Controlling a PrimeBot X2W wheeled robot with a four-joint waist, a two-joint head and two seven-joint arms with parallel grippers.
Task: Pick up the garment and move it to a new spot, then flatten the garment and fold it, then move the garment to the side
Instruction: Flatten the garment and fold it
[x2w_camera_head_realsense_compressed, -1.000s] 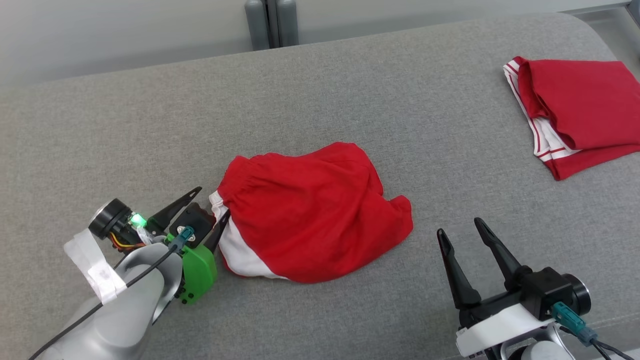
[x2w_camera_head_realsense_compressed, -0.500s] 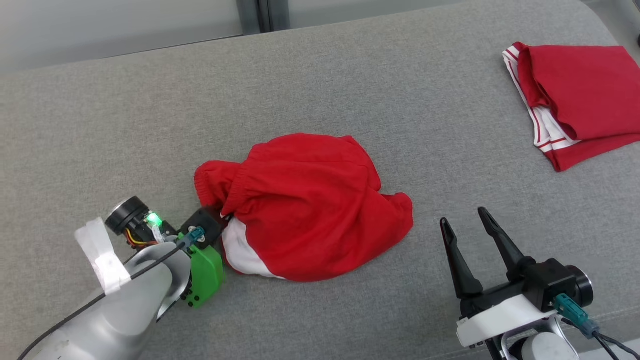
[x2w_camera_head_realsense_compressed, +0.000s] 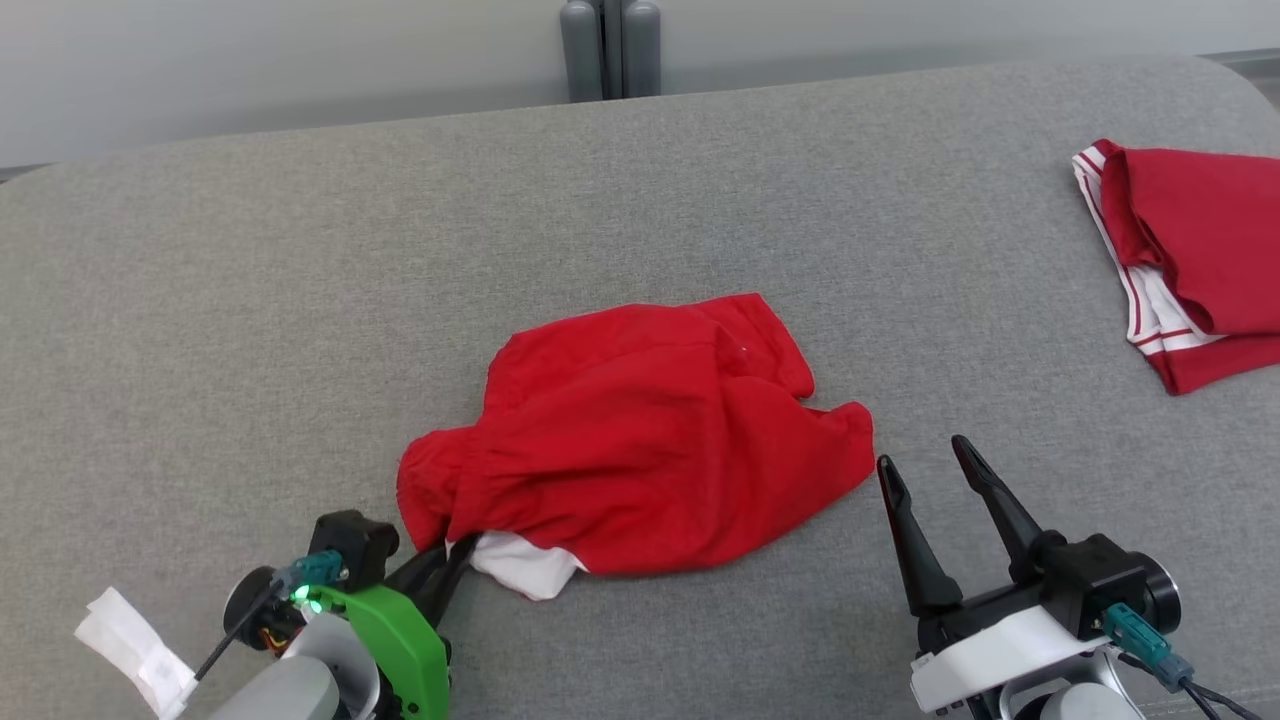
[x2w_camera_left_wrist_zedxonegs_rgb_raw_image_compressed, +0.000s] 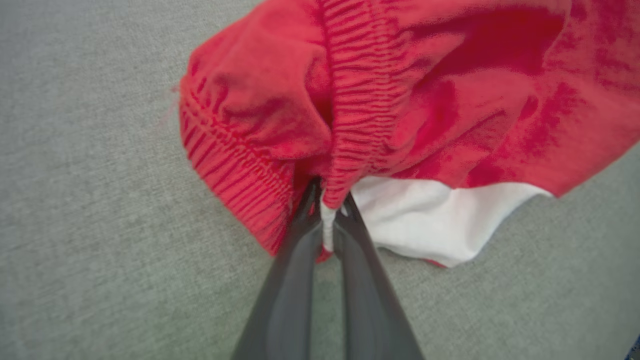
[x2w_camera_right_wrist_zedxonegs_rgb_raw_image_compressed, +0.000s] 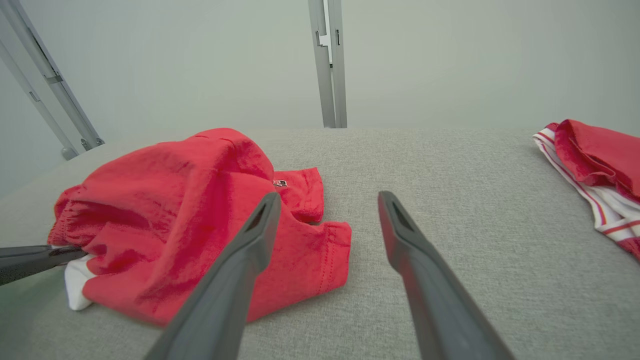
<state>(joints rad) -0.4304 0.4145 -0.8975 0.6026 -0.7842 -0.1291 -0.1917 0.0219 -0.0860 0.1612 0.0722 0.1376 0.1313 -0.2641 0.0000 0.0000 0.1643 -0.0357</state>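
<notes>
1. Now: left gripper (x2w_camera_left_wrist_zedxonegs_rgb_raw_image_compressed: 327, 196) is pinched tight on the shorts' (x2w_camera_head_realsense_compressed: 640, 440) waistband; the shorts lie crumpled mid-cushion (x2w_camera_head_realsense_compressed: 250, 300).
2. Right gripper (x2w_camera_head_realsense_compressed: 922, 452) is wide open and empty, just beside the hem.
3. Lift slowly: a shallow bite on the elastic could slip.
4. Carry well clear of the folded pair (x2w_camera_head_realsense_compressed: 1200, 230).

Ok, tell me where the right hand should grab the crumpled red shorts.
Probably pinch the hemmed leg corner of the crumpled red shorts, coming in low from the right hand's own side: it lies flat nearest it, opposite the waistband the left hand holds.
</notes>
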